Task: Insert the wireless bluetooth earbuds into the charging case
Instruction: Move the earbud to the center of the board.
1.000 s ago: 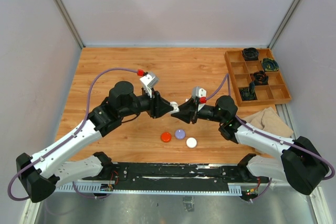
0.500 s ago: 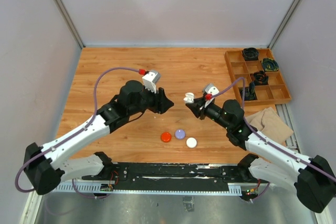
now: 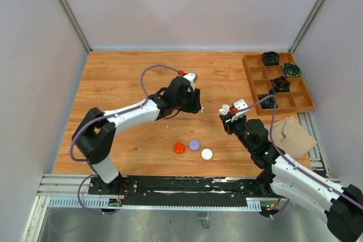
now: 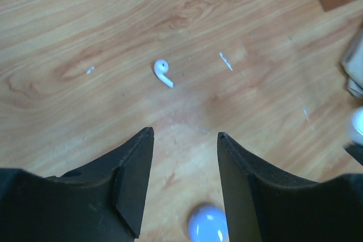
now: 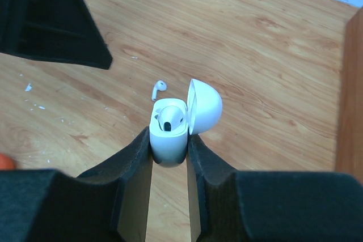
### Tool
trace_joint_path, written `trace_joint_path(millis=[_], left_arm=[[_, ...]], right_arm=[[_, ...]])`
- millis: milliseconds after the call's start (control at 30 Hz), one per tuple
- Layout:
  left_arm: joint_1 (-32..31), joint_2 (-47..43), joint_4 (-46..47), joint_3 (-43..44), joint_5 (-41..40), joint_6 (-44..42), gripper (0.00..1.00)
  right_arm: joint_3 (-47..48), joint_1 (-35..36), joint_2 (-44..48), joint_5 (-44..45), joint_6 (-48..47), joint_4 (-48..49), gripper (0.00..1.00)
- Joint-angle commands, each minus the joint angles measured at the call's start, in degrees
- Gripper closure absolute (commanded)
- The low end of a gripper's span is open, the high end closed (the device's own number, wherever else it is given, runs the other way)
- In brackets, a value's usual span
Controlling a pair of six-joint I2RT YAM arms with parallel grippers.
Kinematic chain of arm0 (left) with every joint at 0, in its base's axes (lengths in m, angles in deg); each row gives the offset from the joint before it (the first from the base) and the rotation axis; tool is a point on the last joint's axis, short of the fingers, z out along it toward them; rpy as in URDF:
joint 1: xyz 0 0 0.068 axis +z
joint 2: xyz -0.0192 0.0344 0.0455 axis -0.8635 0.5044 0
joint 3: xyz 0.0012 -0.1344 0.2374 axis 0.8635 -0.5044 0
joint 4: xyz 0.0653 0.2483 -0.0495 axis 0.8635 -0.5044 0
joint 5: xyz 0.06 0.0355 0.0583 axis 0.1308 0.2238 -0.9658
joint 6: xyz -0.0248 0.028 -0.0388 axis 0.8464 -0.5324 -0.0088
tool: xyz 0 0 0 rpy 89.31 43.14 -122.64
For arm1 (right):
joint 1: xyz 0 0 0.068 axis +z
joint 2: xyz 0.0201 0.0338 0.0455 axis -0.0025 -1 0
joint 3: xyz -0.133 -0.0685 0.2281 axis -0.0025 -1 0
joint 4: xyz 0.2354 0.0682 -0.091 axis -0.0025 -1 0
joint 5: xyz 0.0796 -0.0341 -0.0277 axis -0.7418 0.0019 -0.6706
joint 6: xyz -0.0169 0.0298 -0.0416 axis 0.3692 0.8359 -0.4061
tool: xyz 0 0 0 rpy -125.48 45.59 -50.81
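a red puck [image 3: 179, 148], a lilac puck [image 3: 194, 144] and a white puck [image 3: 207, 153] are lying together near the desk's [image 3: 113, 83] near edge; a wooden tray [image 3: 256, 74] is sitting at its far right corner; a beige cloth [image 3: 292, 134] is lying just beside it

Left arm [image 3: 130, 115] and right arm [image 3: 298, 175]: white links, black joints, lilac cables [image 3: 156, 67], red connectors [image 3: 181, 73], black wedge-shaped jaws.

A robotics lab cell — wooden table [image 3: 125, 72] boxed in by white panels [image 3: 187, 9], mounting rail [image 3: 187, 186] at its near edge
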Motion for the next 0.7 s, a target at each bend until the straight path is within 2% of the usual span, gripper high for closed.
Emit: trace_joint_path(millis=[0, 300, 667], left_arm=[[-0.4, 9.6, 1.6, 6.7, -2.9, -1.1, 0.46], [-0.4, 24.2, -0.9, 18.1, -3.8, -4.3, 0.47], [-1.3, 31.6, -7.2, 23.9, -6.8, -7.3, 0.52]], right_arm=[[-1.2, -0.7, 1.8, 5.4, -0.9, 0.2, 0.92], [-2.9, -0.8, 3.4, 6.6, -1.0, 1.1, 0.92], [-2.9, -0.9, 3.3, 6.2, -1.0, 1.5, 0.92]])
